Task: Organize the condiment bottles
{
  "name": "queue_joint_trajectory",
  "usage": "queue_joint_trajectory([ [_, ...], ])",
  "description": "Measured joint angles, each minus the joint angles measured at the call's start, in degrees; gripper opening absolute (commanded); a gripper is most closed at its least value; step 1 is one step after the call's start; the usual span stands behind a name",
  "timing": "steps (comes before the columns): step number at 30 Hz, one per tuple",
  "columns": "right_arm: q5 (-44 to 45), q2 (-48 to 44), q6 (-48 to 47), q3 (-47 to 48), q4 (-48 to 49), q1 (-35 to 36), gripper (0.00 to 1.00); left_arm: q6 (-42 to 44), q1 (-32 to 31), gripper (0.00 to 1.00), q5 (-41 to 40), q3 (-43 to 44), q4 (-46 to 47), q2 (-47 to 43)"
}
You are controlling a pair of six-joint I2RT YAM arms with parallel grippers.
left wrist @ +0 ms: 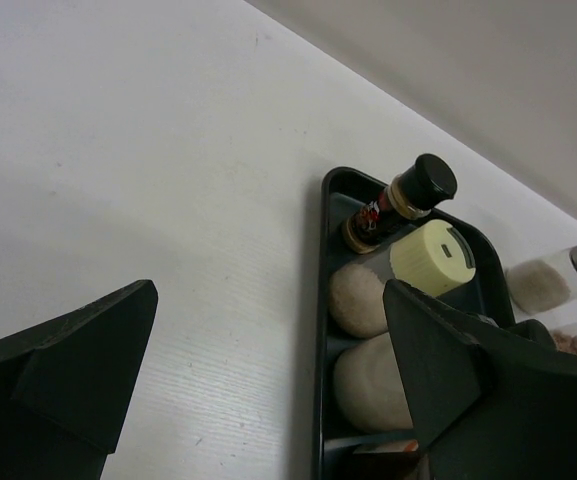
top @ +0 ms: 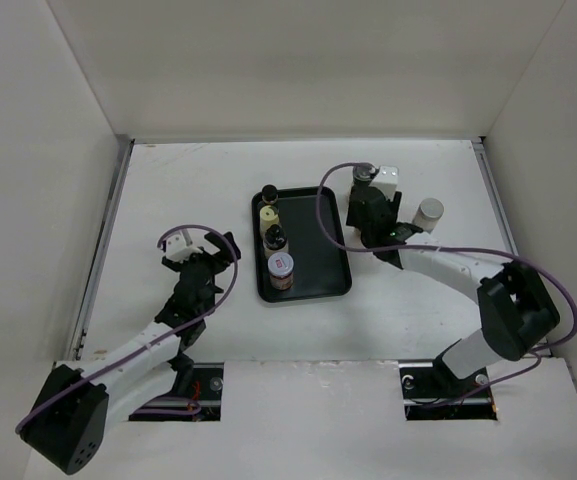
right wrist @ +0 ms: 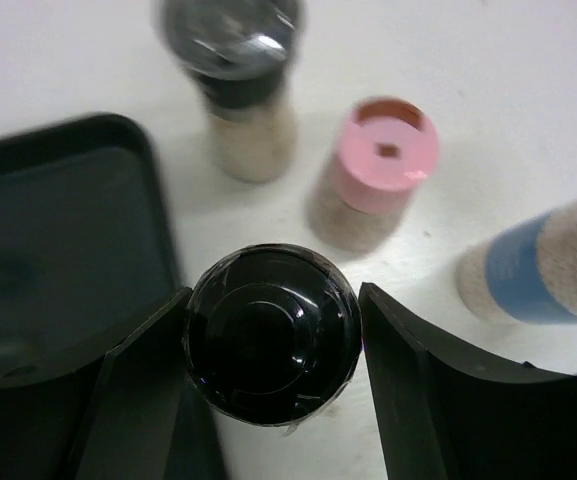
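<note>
Top external view: two arms are reaching from the near edge over a white surface, and a flat black rectangular tray is lying between them.
Tray row: four small bottles are standing in a line along the tray's 9 o'clock side. A black-capped dark bottle is standing at the 12 o'clock end, followed by a yellow-capped cream bottle, a black-capped cream bottle and a pale-lidded brown jar at the 6 o'clock end.
Left hand: the left hand is hovering over bare surface at 9 o'clock of the tray, apart from it. In the left wrist view its fingers are standing wide apart with nothing between them.
Right hand: the right hand is sitting at 2 o'clock of the tray, just beside its rim, and is straddling a glossy black-capped bottle. Both fingers are lying right against the cap's sides, but whether they are pressing on it I cannot tell.
Loose bottles: beyond that cap, a grey-capped beige bottle is standing at 12 o'clock, blurred. A pink-capped beige jar is standing at 1 o'clock, and a blue-labelled speckled bottle is showing at 3 o'clock.
</note>
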Motion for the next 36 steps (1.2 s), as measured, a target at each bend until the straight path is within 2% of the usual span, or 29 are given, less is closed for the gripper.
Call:
queue_joint_trajectory([
  [5,-2.3,1.2,-1.9,9.0,1.7,3.0,0.49,-1.0,0.6,1.00,0.2,-0.7,0.9,2.1],
  [12,-9.1,14.7,-2.5,21.6,6.3,2.6,0.49,-1.4,0.8,1.00,1.1,-0.7,1.3,2.8],
  [19,-13.5,23.8,-2.9,26.0,4.8,2.6,0.52,-1.6,1.1,1.00,3.0,-0.7,1.9,3.7],
  [24,-13.9,25.1,-2.9,26.6,3.6,2.6,0.61,-1.8,1.2,1.00,4.1,-0.7,1.8,5.0],
  [29,-14.0,25.7,-2.9,26.9,3.6,2.3,0.80,-2.0,1.4,1.00,4.4,-0.7,1.8,5.0],
  [36,-15.7,24.2,-3.6,27.4,3.4,2.1,0.90,-2.0,1.4,1.00,4.6,-0.7,1.8,5.0],
])
